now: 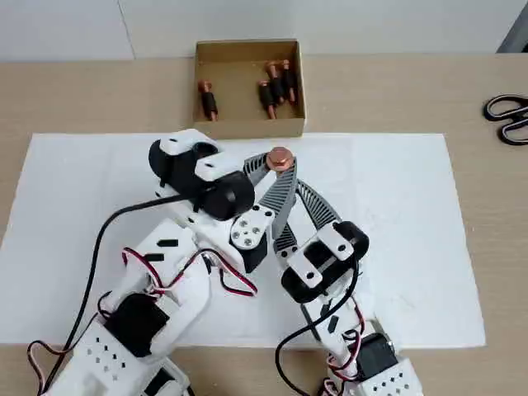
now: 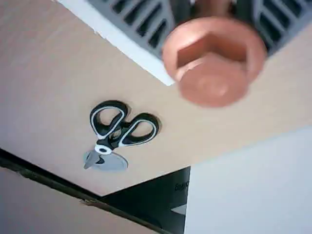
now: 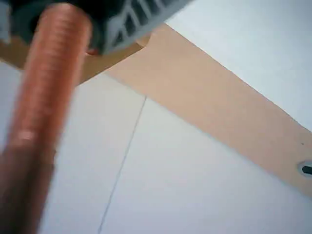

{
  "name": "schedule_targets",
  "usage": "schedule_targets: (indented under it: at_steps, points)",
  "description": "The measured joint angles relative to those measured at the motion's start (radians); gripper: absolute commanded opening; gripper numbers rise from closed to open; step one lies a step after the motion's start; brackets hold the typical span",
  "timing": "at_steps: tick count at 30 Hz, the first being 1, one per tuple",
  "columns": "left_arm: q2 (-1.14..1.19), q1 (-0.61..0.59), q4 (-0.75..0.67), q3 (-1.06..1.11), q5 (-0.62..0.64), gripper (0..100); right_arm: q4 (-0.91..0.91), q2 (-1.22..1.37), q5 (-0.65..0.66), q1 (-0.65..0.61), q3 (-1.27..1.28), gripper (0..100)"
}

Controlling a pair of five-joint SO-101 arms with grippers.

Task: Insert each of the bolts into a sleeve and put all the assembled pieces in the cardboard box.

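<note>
From the high view, both arms meet over the white sheet (image 1: 396, 247), just in front of the cardboard box (image 1: 247, 128). The box already holds four assembled pieces (image 1: 276, 87). A copper bolt (image 1: 280, 158) stands head-up between them. The left pincer is pinching it just under the head, its two ribbed fingers forming a V. The right pincer (image 1: 257, 169) sits against the bolt's other side; whether it is spread or pressed together I cannot tell. Scissors (image 1: 507, 118) lie well apart at the desk (image 1: 82, 91) edge.

The left wrist view has the bolt head (image 2: 214, 61) close up, with grey fingers (image 2: 136, 14) flanking the shank behind it.

In the right wrist view the threaded shank (image 3: 48, 87) runs bare, and its far end meets a dark shape (image 3: 19, 14) — perhaps a sleeve, but that is not certain.

This looks like the fifth piece, at the joining or hand-over step. Next, confirm the sleeve is seated — then one arm must let go so the other can carry the piece over the box wall.
</note>
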Motion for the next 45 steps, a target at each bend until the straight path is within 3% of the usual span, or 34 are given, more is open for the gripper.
schedule_targets:
  at_steps: [6,10,18,33,40,45]
  points:
    - [0.0,0.003,-0.138,0.074,-0.086,1,0.0,0.0,0.0,0.0,0.0,0.5]
    - [0.0,0.003,-0.149,0.077,-0.112,1,0.0,0.0,0.0,0.0,0.0,0.5]
    - [0.002,0.003,-0.155,0.077,-0.109,1,0.0,0.0,0.0,0.0,0.0,0.5]
    - [0.003,-0.025,-0.322,0.21,-0.11,1,0.003,0.0,0.002,-0.006,0.0,0.5]
    - [0.0,-0.051,-0.281,0.222,-0.173,2,0.006,0.005,0.002,-0.006,0.0,0.5]
    - [-0.005,-0.055,-0.187,0.218,-0.282,15,0.009,0.008,0.0,-0.005,0.0,0.5]
